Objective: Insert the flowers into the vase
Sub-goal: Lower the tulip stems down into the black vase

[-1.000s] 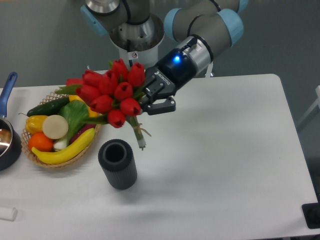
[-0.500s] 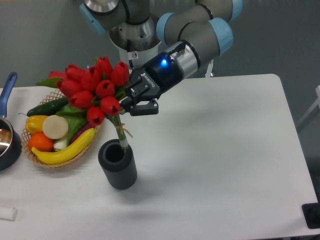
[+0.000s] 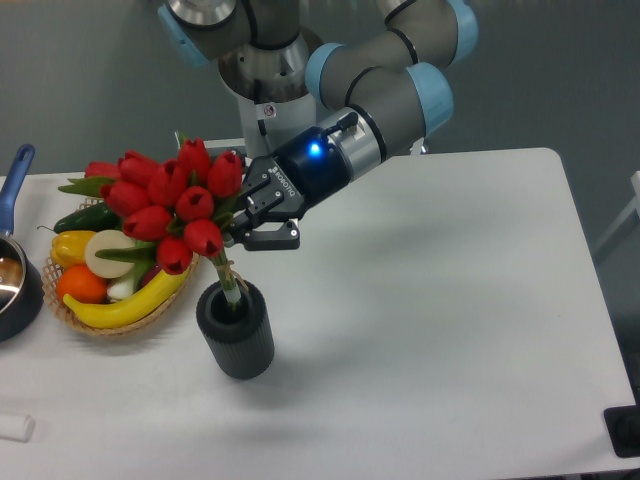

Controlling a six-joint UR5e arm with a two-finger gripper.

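The flowers (image 3: 165,200), a bunch of red closed tulips with green leaves, lean up and to the left above the vase. Their pale green stems (image 3: 226,281) run down to the round mouth of the vase (image 3: 236,329), a small dark grey ribbed cylinder standing upright on the white table. My gripper (image 3: 243,228) is shut on the flowers just below the heads, above and slightly right of the vase mouth. The stem ends are visible at the vase mouth.
A wicker basket (image 3: 70,313) with a banana, an orange, a cucumber and other produce stands just left of the vase, partly under the tulip heads. A dark pot with a blue handle (image 3: 14,175) is at the left edge. A small white object (image 3: 15,427) lies at the front left.
My gripper has carried the flowers left and down. The stem ends, first hanging right of the vase mouth, now hang just over it.
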